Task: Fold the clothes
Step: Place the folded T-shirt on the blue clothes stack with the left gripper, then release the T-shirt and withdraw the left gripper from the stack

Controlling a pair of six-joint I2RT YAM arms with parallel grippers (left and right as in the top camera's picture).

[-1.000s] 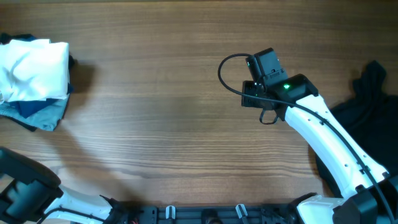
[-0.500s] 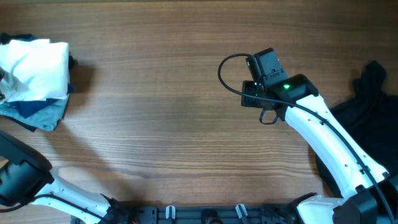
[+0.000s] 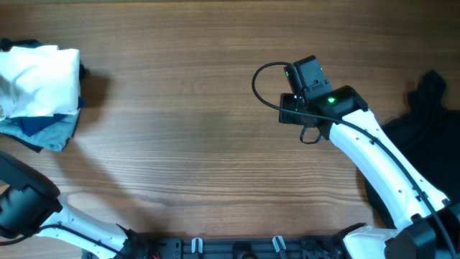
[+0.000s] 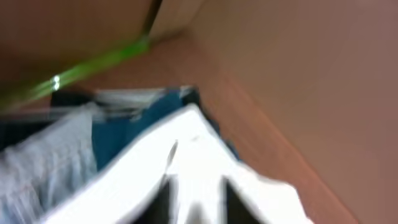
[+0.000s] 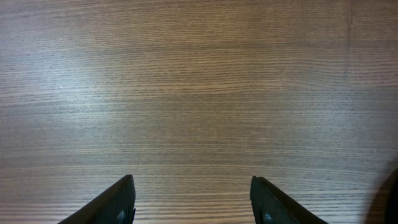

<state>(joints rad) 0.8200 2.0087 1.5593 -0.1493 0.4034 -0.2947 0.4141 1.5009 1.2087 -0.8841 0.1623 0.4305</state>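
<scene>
White crumpled T-shirt [image 3: 39, 79] heaped on blue denim [image 3: 52, 133], over grained wooden table [image 3: 187, 108].

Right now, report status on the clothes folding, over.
Right pincer open above table. Left pincer at white garment, grip unclear. Black garment far right. No obstruction.

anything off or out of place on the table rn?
Nothing spilled or damaged. The white garment sits bunched on a blue garment at the left edge of the table, a loose heap rather than a fold. A black garment lies crumpled at the right edge, partly out of frame. Left wrist view is blurred.
</scene>
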